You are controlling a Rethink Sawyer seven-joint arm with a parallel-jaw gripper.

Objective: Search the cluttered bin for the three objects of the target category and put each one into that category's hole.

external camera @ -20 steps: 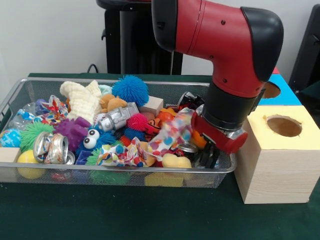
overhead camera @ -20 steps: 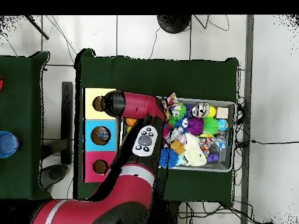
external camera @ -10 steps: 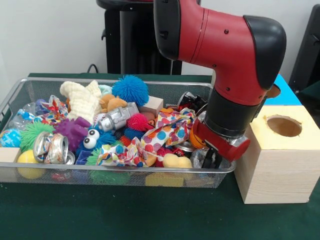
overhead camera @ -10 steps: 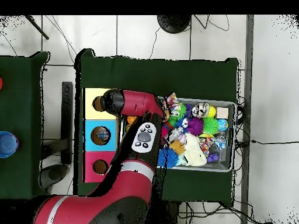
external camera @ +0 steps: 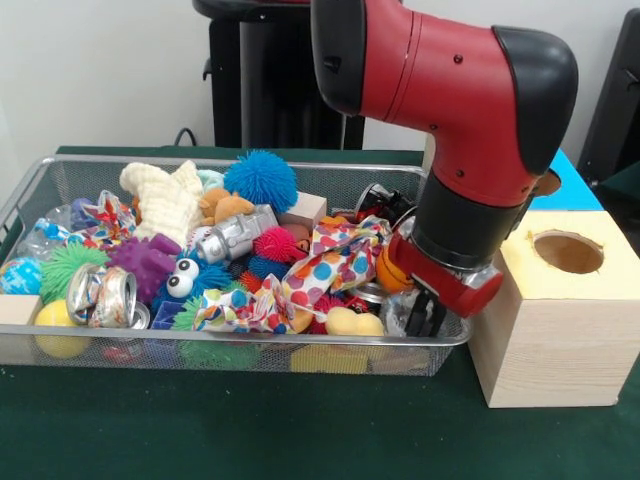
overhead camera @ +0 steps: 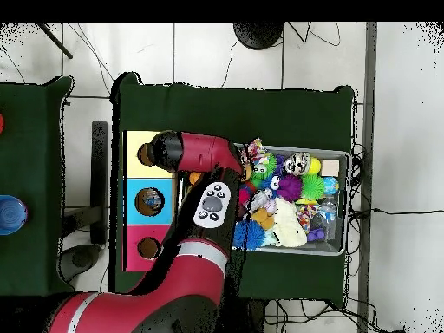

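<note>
The wire-mesh bin (external camera: 200, 338) is full of mixed toys, and it also shows in the overhead view (overhead camera: 348, 201). One see-through bottle with a blue-white label (external camera: 40, 236) lies at the bin's far left end. My gripper (external camera: 426, 316) is down inside the bin's right near corner, under the red arm. A see-through crumpled thing (external camera: 394, 314) lies right beside it; I cannot tell whether it is held. In the overhead view the arm hides the gripper. No other bottle shows.
A wooden box with a yellow top and round hole (external camera: 568, 251) stands right of the bin, with a blue-topped box (external camera: 578, 186) behind it. Overhead shows yellow (overhead camera: 137, 144), blue (overhead camera: 149, 201) and pink (overhead camera: 147, 248) holed boxes. Crushed cans (external camera: 102, 295) and patterned paper wads (external camera: 335, 262) lie in the bin.
The arm has barely moved in the bin's corner. The polka-dot paper wad has dropped and spread out. A see-through thing now shows beside the gripper.
</note>
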